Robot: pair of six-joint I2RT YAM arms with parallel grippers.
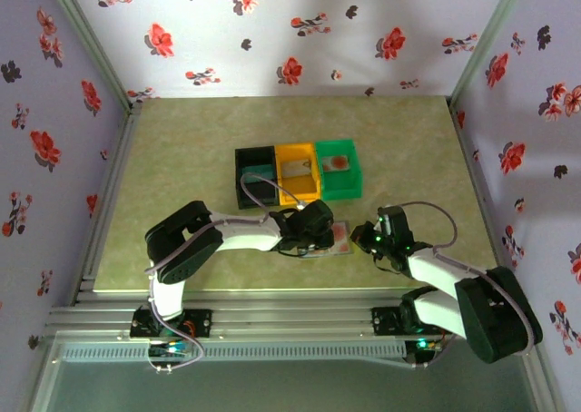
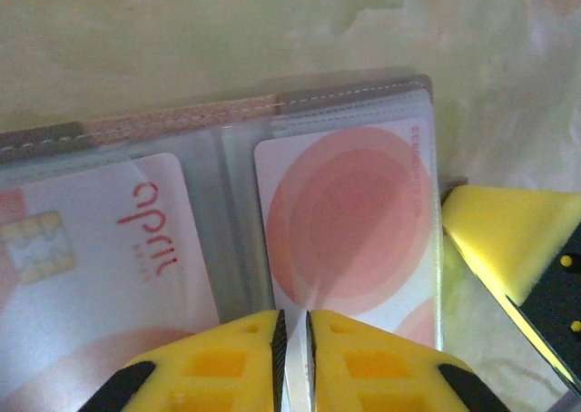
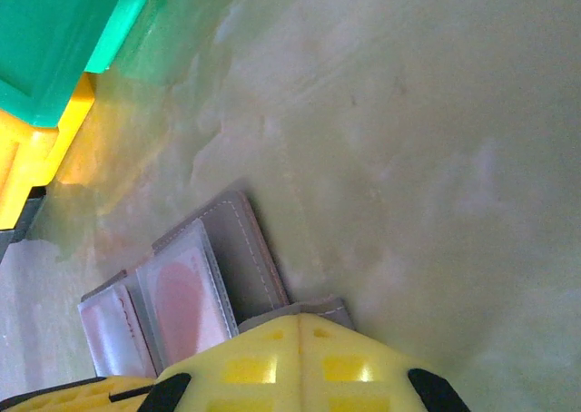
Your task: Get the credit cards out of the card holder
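The grey card holder (image 2: 349,93) lies open on the table, its clear sleeves facing up. The right sleeve holds a pale credit card with a red-orange blot (image 2: 349,221). The left sleeve holds a second pale card with a chip and red lettering (image 2: 100,249). My left gripper (image 2: 292,326) points down at the blot card's near edge, jaws a narrow crack apart with only the card's pale face showing between them. My right gripper (image 3: 300,319) is shut, its tip resting on the holder's grey flap (image 3: 241,249) at the right edge. From above, the left gripper is over the holder (image 1: 342,241) and the right one at its right edge.
Black (image 1: 255,171), orange (image 1: 298,187) and green (image 1: 338,181) bins stand in a row just behind the holder. A card lies in the orange bin (image 1: 297,168) and another in the green bin (image 1: 335,163). The right gripper's yellow finger (image 2: 508,235) sits close beside the holder.
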